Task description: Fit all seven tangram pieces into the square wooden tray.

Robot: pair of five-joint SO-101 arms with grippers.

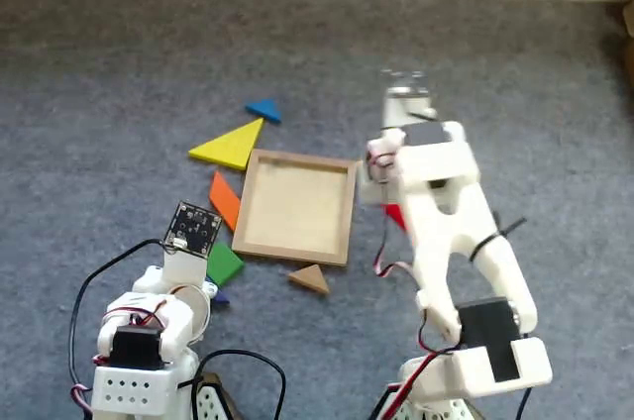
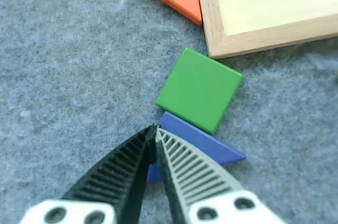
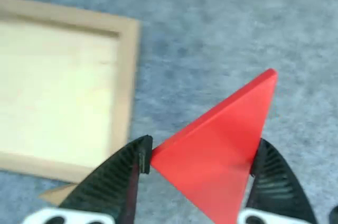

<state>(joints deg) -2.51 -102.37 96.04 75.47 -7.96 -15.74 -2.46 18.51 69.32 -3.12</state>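
Carpet (image 1: 119, 63) below, right gripper (image 3: 202, 152) pinches red triangle (image 3: 222, 139).

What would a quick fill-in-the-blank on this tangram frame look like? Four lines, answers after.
1. The triangle held in the right claw is ___.
2. The number of pieces inside the wooden tray is ___.
3. The left claw is ___, with its tips over the blue piece.
4. The green square lies between the blue piece and the tray's ___.

Missing words: red; zero; shut; corner.
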